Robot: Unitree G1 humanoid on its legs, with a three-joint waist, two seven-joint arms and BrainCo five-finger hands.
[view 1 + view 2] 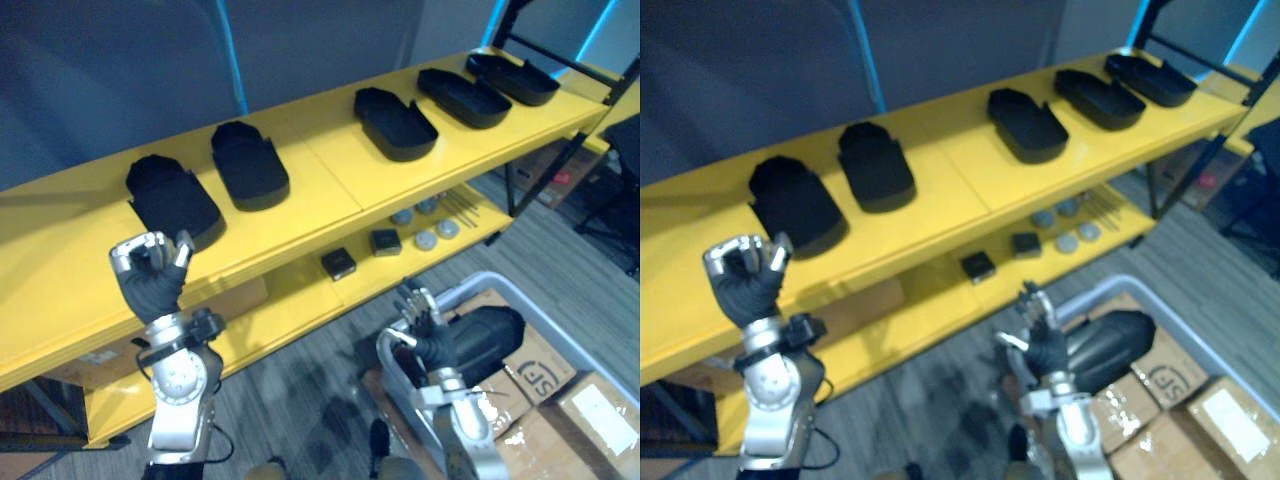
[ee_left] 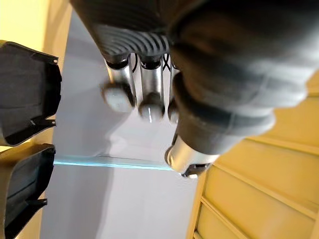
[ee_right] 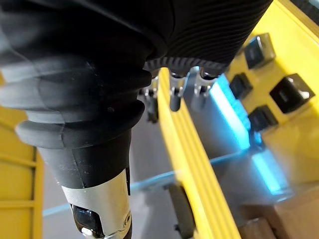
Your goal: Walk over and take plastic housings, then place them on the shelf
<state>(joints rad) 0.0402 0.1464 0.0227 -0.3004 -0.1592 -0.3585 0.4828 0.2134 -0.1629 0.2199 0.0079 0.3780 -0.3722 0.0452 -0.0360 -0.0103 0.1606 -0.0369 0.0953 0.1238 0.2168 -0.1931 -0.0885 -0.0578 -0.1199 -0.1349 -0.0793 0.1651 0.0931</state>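
Several black plastic housings lie in a row on the yellow shelf's top board [image 1: 320, 185], from the leftmost one [image 1: 175, 200] to the far right one [image 1: 512, 78]. My left hand [image 1: 150, 265] is raised just in front of the leftmost housing, fingers curled into a fist with nothing in it. Two housings [image 2: 25, 89] show beside it in the left wrist view. My right hand [image 1: 425, 325] hangs low at the right with its fingers straight and holds nothing. Just behind it, another black housing [image 1: 485, 335] lies in a grey bin [image 1: 530, 290].
The lower shelf board [image 1: 300, 300] carries small black boxes [image 1: 338, 263] and grey discs [image 1: 425, 240]. Cardboard boxes [image 1: 590, 410] stand in the bin at the lower right, under and beside the housing. A dark chair [image 1: 620, 170] is at the far right.
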